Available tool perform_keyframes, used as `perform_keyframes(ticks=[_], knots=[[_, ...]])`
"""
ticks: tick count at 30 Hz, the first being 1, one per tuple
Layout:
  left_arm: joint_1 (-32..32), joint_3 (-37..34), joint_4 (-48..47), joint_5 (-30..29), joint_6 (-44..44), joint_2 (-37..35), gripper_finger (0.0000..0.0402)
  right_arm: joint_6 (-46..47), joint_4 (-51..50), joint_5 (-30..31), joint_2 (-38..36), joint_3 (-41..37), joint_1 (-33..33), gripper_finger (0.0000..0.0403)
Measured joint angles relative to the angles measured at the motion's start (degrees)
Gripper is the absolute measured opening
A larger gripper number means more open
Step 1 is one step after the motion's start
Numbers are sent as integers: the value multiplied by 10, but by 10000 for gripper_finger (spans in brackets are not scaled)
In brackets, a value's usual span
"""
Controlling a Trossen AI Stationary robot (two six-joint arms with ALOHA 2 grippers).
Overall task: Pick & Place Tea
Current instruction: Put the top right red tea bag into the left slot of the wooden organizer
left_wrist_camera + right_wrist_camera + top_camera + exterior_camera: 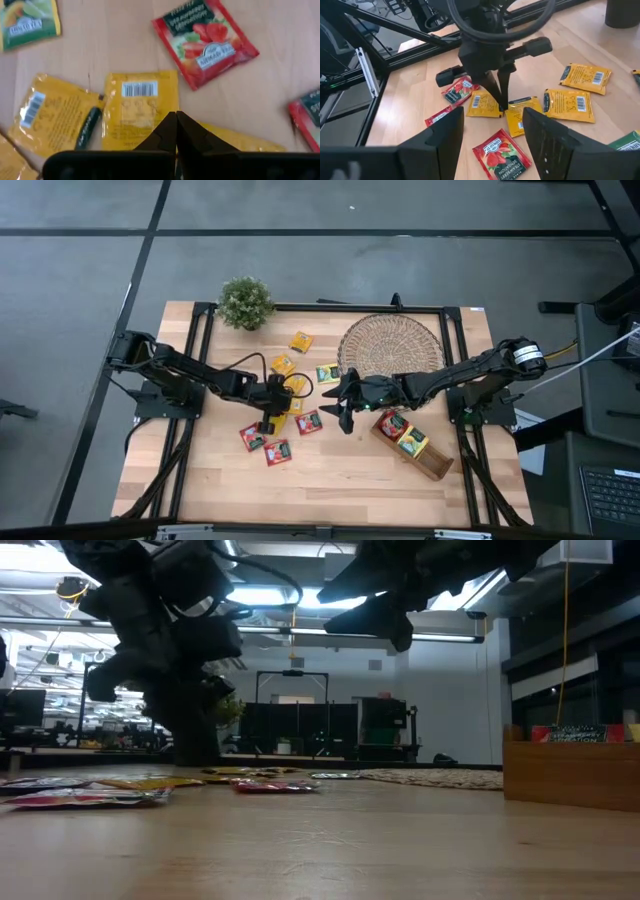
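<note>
Nearest the low camera, bare wooden table is seen. At the left, the left gripper is lowered among the scattered tea sachets, its fingers pressed together with the tips on a yellow sachet; whether it is pinched cannot be told. Red sachets are spread just beside it. Further right, the right gripper is held above the table with fingers partly open, nothing between them. At the right, a wooden tray with sachets inside is placed near a woven mat

Sachets crowd the left end effector; bare table lies nearer.
</note>
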Motion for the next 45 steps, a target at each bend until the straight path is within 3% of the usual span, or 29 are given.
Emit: perform_keyframes(ticks=[13,25,31,37,45], knots=[[0,0,98,-3,3,24,1,0,-1,0,0,0,0,204],[3,54,52,-28,-1,141,1,3,-9,0,0,0,0,204],[1,54,47,-26,1,140,1,51,-32,-3,0,0,-5,204],[1,53,46,-12,32,140,1,121,-49,-50,23,0,-34,204],[-12,45,13,-21,30,90,1,119,-49,-97,53,0,-53,204]])
